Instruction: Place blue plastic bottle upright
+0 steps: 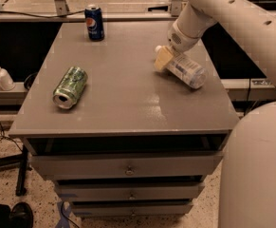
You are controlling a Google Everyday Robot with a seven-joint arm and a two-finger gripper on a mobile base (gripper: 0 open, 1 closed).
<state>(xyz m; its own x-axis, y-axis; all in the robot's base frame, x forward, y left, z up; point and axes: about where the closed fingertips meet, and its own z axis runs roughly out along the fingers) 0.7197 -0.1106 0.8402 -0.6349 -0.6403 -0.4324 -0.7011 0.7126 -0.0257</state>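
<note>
The blue plastic bottle [188, 71] is clear and pale with a white label. It lies tilted on the right side of the grey cabinet top [123, 94], its base pointing to the front right. My gripper [164, 57] is at the bottle's neck end, with a cream finger [161, 60] across the neck. It is still closing on the bottle. The bottle's base rests on or just above the surface.
A green can [70, 87] lies on its side at the left. A dark blue Pepsi can [94, 22] stands at the back left. A small white pump bottle [0, 75] stands on a lower ledge to the left. The cabinet's right edge is close to the bottle.
</note>
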